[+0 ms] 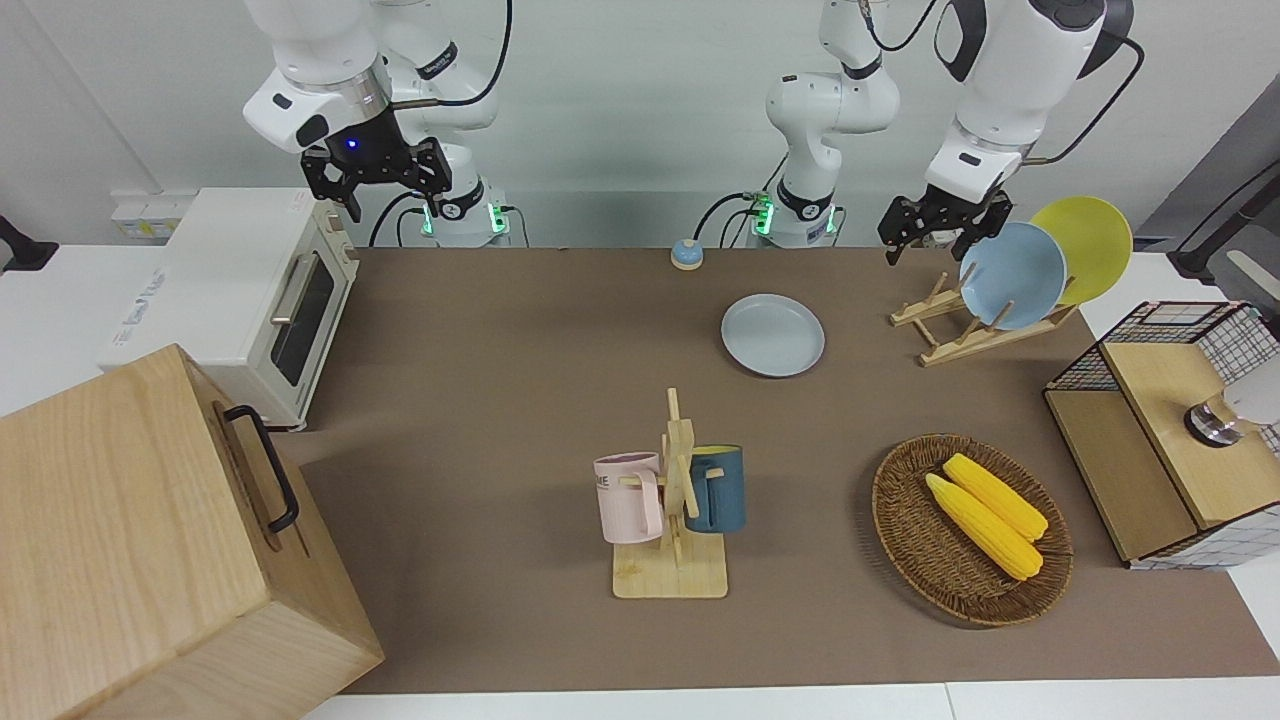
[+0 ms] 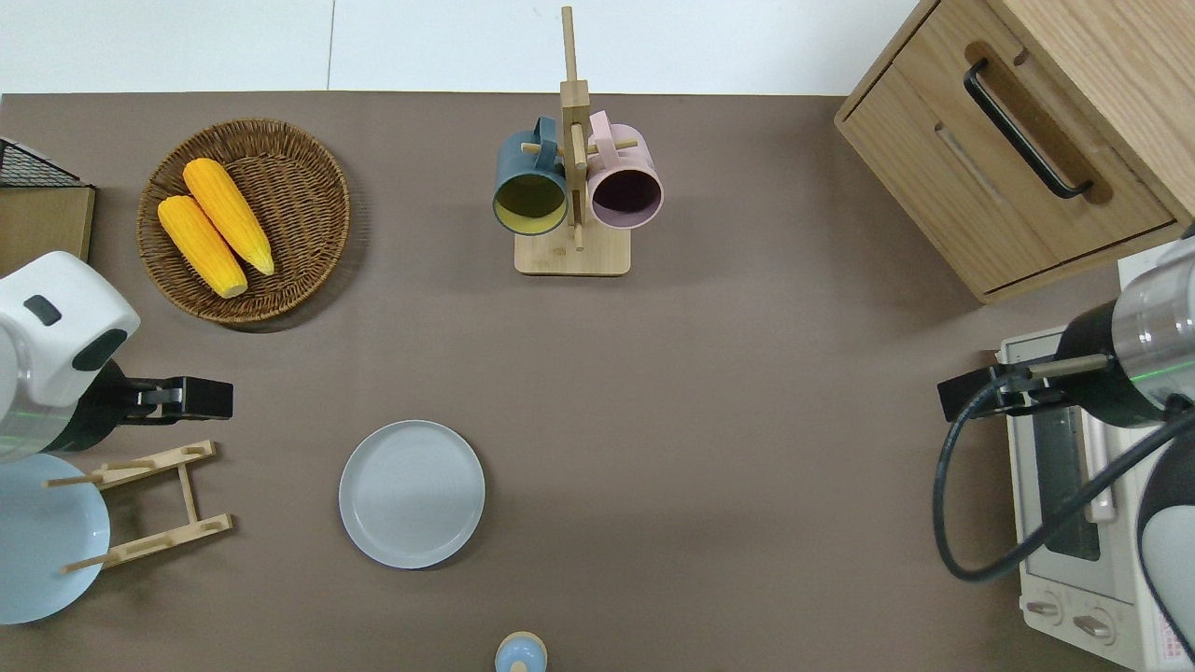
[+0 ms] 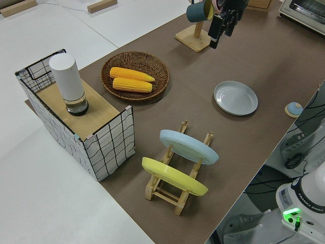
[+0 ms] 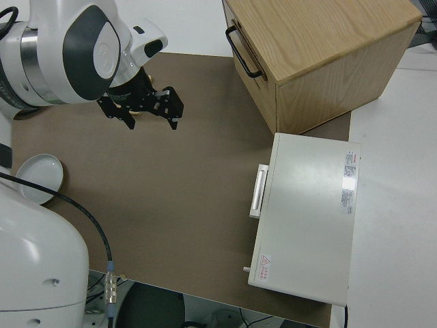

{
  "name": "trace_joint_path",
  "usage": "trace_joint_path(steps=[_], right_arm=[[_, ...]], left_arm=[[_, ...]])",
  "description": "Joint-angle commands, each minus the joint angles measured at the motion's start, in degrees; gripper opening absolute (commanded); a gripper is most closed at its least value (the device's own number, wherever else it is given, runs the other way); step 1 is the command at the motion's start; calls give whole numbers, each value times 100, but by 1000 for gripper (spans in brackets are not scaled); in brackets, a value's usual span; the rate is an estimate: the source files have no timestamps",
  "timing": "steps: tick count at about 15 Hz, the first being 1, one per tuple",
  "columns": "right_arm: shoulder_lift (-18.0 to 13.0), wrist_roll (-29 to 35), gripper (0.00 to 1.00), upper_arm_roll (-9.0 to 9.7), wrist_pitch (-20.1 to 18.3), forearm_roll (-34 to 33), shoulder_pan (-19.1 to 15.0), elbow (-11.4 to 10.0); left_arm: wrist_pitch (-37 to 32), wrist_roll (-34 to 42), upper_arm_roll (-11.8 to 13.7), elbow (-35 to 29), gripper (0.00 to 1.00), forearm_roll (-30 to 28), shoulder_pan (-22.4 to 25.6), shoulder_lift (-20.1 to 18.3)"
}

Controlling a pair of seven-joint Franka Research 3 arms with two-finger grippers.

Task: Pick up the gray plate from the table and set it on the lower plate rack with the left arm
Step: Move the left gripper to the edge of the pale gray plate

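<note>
The gray plate (image 1: 772,335) lies flat on the brown table (image 1: 500,400); it also shows in the overhead view (image 2: 412,493) and the left side view (image 3: 235,98). The lower plate rack (image 1: 985,338) (image 2: 187,487) stands toward the left arm's end and holds a sky-blue plate (image 1: 1012,275) and a yellow plate (image 1: 1085,245). My left gripper (image 1: 928,250) (image 2: 191,399) is open and empty, up in the air over the table by the rack's free pegs, apart from the gray plate. My right gripper (image 1: 395,205) is open and parked.
A mug stand (image 1: 675,500) with a pink and a dark blue mug stands mid-table. A wicker basket (image 1: 905,530) holds two corn cobs. A wire-sided shelf (image 1: 1170,430), a small blue bell (image 1: 686,254), a toaster oven (image 1: 250,290) and a wooden cabinet (image 1: 150,540) stand around.
</note>
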Motion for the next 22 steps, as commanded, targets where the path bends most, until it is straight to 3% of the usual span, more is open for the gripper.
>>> trace_joint_path(steps=[1, 6, 8, 11, 14, 16, 18, 20, 21, 22], right_arm=[[-27, -19, 990, 36, -88, 28, -85, 36], [-27, -19, 987, 36, -88, 28, -76, 36], [-27, -19, 987, 36, -88, 28, -76, 36], [-27, -19, 990, 36, -88, 28, -76, 36], [-27, -19, 990, 36, -88, 28, -85, 36], [-27, -19, 987, 36, -88, 28, -85, 36], [-27, -19, 990, 36, -88, 28, -85, 36], [-27, -19, 990, 36, -88, 28, -85, 36], [-27, -19, 987, 36, -88, 28, -76, 36], [-27, -19, 990, 36, -88, 28, -85, 36]], left_arm=[[363, -27, 3, -555, 993, -24, -32, -74], [1391, -53, -15, -1680, 991, -42, -32, -109], [1682, -36, -15, -2076, 991, -461, -6, -83], [2472, -18, -41, -2849, 989, -736, 21, 22], [3325, -97, -252, -3474, 987, -754, 21, 356], [3336, -158, -269, -3554, 987, -772, 3, 637], [3310, -325, -313, -3624, 964, -772, -6, 682], [3266, -510, -357, -3625, 610, -772, -6, 673], [3257, -545, -357, -3616, 275, -772, 3, 673], [3231, -537, -357, -3607, 25, -772, 3, 647]])
